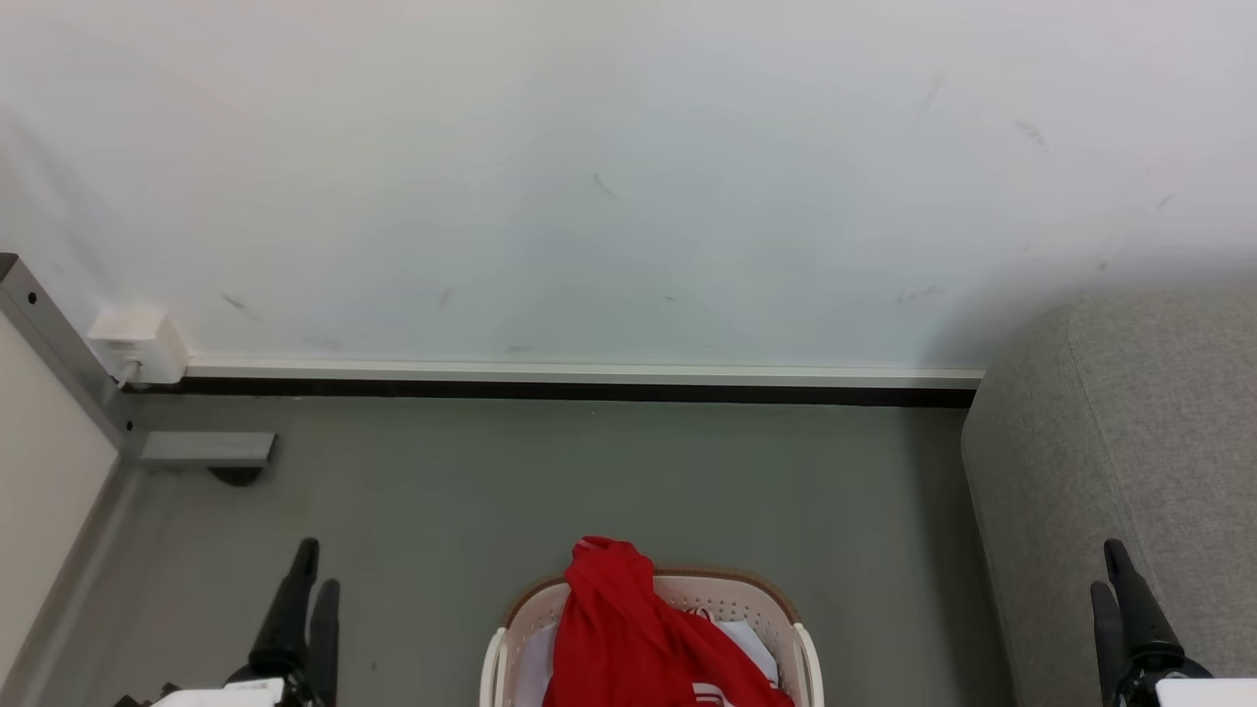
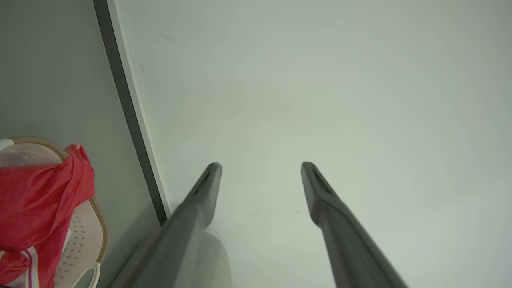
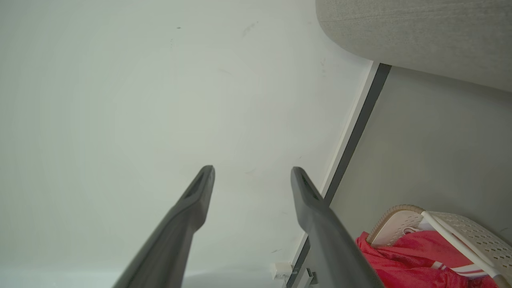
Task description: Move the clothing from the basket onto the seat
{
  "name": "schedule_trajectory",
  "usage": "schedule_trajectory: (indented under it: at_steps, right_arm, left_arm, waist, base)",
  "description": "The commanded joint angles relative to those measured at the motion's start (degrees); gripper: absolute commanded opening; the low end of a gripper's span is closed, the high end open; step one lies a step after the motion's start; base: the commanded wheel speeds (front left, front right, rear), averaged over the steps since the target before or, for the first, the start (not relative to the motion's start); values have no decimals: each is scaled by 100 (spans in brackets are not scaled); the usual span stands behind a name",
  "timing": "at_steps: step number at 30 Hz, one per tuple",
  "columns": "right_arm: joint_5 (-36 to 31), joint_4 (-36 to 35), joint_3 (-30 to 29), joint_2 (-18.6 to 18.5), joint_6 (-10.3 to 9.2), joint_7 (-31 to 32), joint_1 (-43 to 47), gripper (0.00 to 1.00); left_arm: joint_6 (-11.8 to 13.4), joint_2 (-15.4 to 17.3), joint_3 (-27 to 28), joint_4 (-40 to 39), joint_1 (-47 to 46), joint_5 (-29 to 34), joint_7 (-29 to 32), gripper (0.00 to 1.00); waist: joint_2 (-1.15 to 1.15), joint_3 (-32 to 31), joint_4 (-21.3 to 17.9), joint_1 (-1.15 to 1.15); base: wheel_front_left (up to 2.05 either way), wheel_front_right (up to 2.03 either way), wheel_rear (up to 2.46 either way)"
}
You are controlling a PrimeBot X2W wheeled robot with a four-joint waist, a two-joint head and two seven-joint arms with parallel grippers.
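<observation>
We see the red clothing [image 1: 628,638] heaped in the basket [image 1: 496,660], one fold rising over its far rim; the basket stands on the grey floor [image 1: 511,481] before the wall [image 1: 589,196]. The seat [image 1: 1129,462] is to its right, apart from it. Our left gripper [image 1: 318,567] and right gripper [image 1: 1108,568] flank the basket, fingers spread apart, holding nothing.

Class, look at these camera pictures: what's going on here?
A two-armed robot faces a cream-white perforated plastic laundry basket on the grey floor, with bright red fabric clothing heaped inside and draped over its far rim. The light grey upholstered seat stands to the robot's right, no garment on the part in view. The left gripper and right gripper are open and empty, either side of the basket. Nothing is picked up yet.
</observation>
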Motion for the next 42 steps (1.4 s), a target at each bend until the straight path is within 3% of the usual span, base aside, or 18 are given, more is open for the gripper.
schedule_trajectory:
  at_steps: [1, 6, 28, 42]
  right_arm:
    - [-219, -105, 50, -76, -1, -87, -60, 100]
    - [-776, -189, 81, -83, -1, -227, -47, 100]
    - [-4153, -678, 354, -208, -3, -771, 65, 100]
    - [-5537, -441, 556, -303, -5, -1025, 75, 100]
  left_arm:
    - [0, 21, -21, -129, -65, 84, -78, 100]
    - [1, 24, -72, -141, -33, 361, -215, 100]
    - [311, 37, -435, -516, 101, 3232, -759, 100]
    - [412, 55, -654, -665, 206, 4822, -1013, 100]
  waist:
    - [0, 0, -2, 0]
    - [0, 1, -9, 0]
    - [0, 19, -42, 0]
    - [0, 31, -63, 0]
  base:
    - [0, 0, 0]
    - [0, 0, 0]
    - [0, 0, 0]
    - [0, 0, 0]
